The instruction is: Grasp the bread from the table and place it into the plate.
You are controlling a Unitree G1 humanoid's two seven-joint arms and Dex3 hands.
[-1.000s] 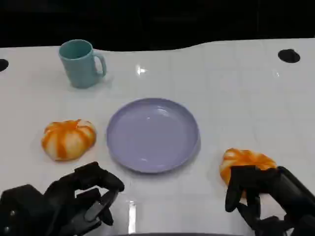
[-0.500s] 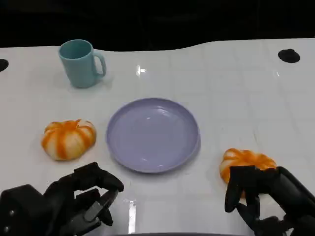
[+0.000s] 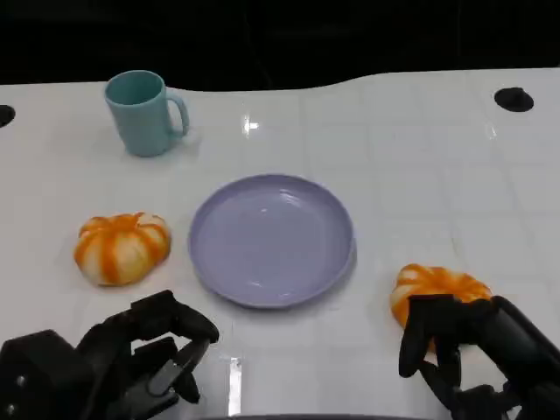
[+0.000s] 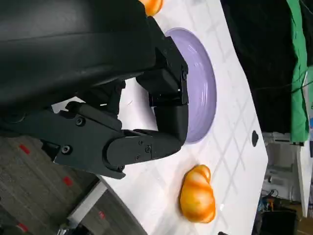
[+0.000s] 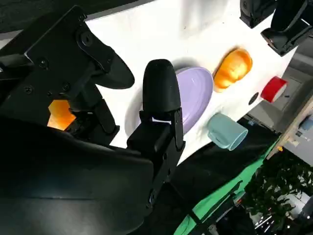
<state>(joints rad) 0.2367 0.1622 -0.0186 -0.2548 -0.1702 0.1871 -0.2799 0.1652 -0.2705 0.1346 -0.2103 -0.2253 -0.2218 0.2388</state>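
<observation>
Head view: right hand (image 3: 455,350) low at near edge, fingers nearly closed above and in front of a ridged orange bread (image 3: 435,289). Left hand (image 3: 144,359) loosely curled, holding nothing. Smooth round lavender plate (image 3: 271,238) on glossy white worktop (image 3: 411,166).

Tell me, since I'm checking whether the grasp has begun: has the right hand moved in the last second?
No. In the head view the right hand sits at the same spot beside the right bread, the same way off from the plate.

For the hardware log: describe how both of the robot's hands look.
The left hand and right hand are matte black, built of blocky, angular finger segments with visible screw heads, behind a rounded, smooth black shell. No cables or markings show on either.
</observation>
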